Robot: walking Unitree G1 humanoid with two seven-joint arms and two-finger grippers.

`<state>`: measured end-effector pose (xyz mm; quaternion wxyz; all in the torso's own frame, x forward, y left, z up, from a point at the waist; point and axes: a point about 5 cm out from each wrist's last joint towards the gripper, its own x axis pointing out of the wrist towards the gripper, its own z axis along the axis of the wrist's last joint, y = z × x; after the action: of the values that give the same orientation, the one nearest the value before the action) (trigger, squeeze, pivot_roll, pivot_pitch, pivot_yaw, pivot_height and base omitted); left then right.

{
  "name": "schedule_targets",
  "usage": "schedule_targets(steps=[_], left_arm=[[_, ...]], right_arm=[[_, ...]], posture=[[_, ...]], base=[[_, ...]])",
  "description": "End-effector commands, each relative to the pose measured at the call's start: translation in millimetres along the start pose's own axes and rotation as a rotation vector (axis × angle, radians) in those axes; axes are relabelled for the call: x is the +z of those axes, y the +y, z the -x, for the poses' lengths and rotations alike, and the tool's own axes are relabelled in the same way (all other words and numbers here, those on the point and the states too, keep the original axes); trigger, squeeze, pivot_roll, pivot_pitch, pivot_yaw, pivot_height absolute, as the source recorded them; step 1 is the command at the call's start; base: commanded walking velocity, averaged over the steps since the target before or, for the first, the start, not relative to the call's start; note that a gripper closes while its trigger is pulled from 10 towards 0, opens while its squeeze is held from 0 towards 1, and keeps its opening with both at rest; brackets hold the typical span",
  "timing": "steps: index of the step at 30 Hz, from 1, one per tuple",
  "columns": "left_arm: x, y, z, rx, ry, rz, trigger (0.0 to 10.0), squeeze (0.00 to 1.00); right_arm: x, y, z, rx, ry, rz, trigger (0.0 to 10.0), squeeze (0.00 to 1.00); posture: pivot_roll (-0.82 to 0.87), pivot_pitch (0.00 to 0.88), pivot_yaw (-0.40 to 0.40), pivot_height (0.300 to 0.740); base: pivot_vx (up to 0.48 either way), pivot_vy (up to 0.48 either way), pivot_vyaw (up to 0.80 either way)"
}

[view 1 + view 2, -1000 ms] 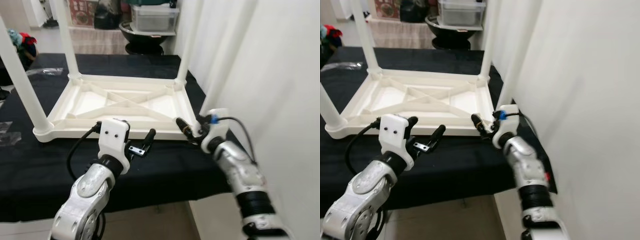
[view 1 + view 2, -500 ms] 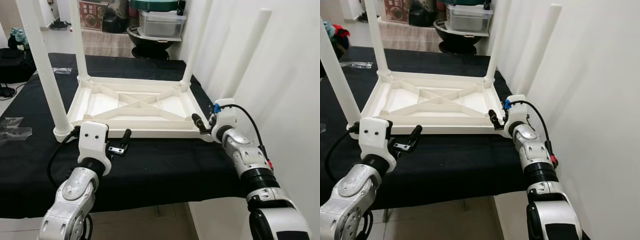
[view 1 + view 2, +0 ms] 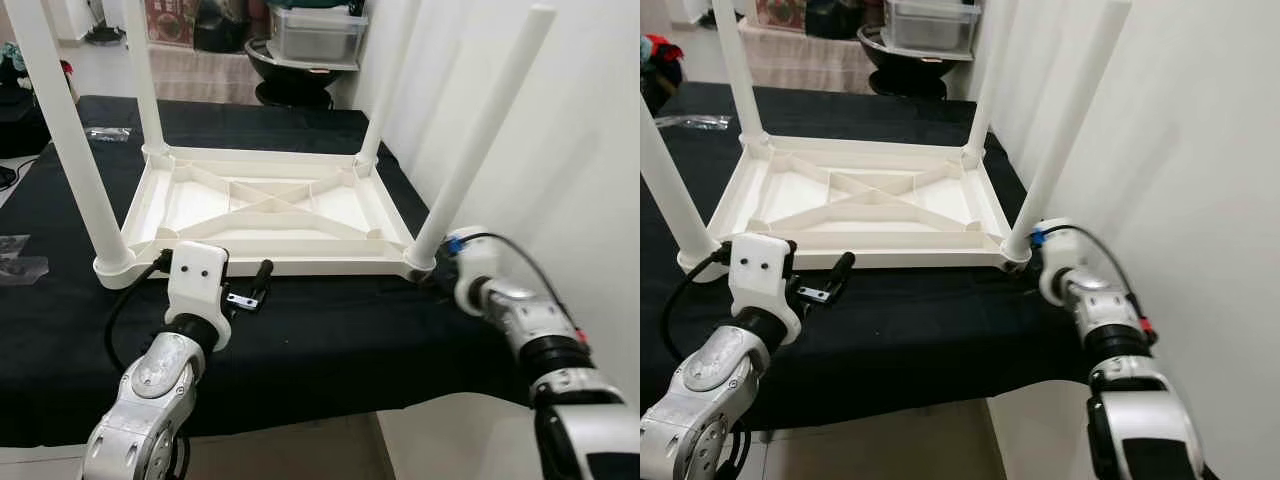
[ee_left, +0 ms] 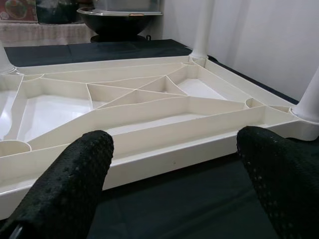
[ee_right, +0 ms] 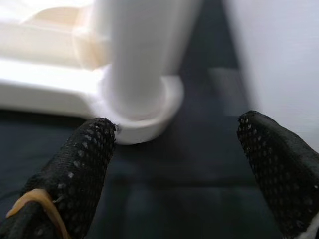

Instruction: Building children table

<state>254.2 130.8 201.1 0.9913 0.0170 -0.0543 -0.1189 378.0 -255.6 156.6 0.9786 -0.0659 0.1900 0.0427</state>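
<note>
The upturned white table (image 3: 262, 205) stands legs-up; left gripper (image 3: 256, 290) at its near edge and right gripper (image 5: 174, 164), apparently beside its near-right leg (image 3: 480, 130), both spread.

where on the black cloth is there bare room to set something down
Bare cloth runs along the near edge in front of the table top, between the left claw and right claw. More lies on the robot's left beside the near-left leg, bar some clear wrappers. The right strip by the wall is tight.
</note>
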Motion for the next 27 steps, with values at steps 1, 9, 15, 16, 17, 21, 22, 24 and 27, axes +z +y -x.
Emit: schedule_targets(steps=[1,9,15,16,17,21,22,24,27], left_arm=[[-4,-2.6,0.4,-0.012,0.024,0.001,10.0,0.0],[-2,-2.0,2.0,-0.018,0.022,-0.002,10.0,0.0],[-1,-3.3,1.0,-0.023,0.017,0.001,10.0,0.0],[-1,-3.3,0.9,-0.024,0.016,-0.002,10.0,0.0],[-1,-3.3,0.9,-0.024,0.016,-0.002,10.0,0.0],[1,-2.6,0.7,-0.021,0.013,-0.003,10.0,0.0],[1,-2.2,0.6,-0.019,0.011,-0.003,10.0,0.0],[1,-2.0,0.5,-0.018,0.01,-0.003,10.0,0.0],[2,-1.8,0.3,-0.013,0.006,-0.004,10.0,0.0]], right_arm=[[-1,-0.2,-0.5,-0.003,0.0,-0.014,10.0,0.0],[20,14.9,-5.1,0.127,-0.107,-0.094,10.0,0.0],[38,16.3,-8.0,0.076,-0.176,-0.124,10.0,0.0],[40,16.4,-7.9,0.076,-0.182,-0.119,10.0,0.0],[40,16.4,-7.9,0.076,-0.182,-0.119,10.0,0.0],[51,14.0,-7.3,0.024,-0.229,-0.128,10.0,0.0],[55,12.8,-7.1,0.001,-0.245,-0.134,10.0,0.0],[59,11.9,-6.9,-0.02,-0.261,-0.138,6.4,0.0],[62,13.7,-6.9,0.004,-0.295,-0.17,0.0,0.0]], posture=[[0.04,0.112,-0.151,0.74],[0.05,0.118,-0.153,0.74],[0.05,0.119,-0.154,0.74],[0.05,0.119,-0.154,0.74],[0.05,0.119,-0.154,0.74],[0.05,0.119,-0.155,0.74],[0.05,0.12,-0.155,0.74],[0.05,0.12,-0.157,0.74],[0.05,0.121,-0.158,0.74]], base=[[0.0,0.0,0.0],[0.0,0.0,0.0],[0.0,0.0,0.0],[0.0,0.0,0.0],[0.0,0.0,0.0],[0.0,0.0,0.0],[0.0,0.0,0.0],[0.0,0.0,0.0],[0.0,0.0,0.0]])
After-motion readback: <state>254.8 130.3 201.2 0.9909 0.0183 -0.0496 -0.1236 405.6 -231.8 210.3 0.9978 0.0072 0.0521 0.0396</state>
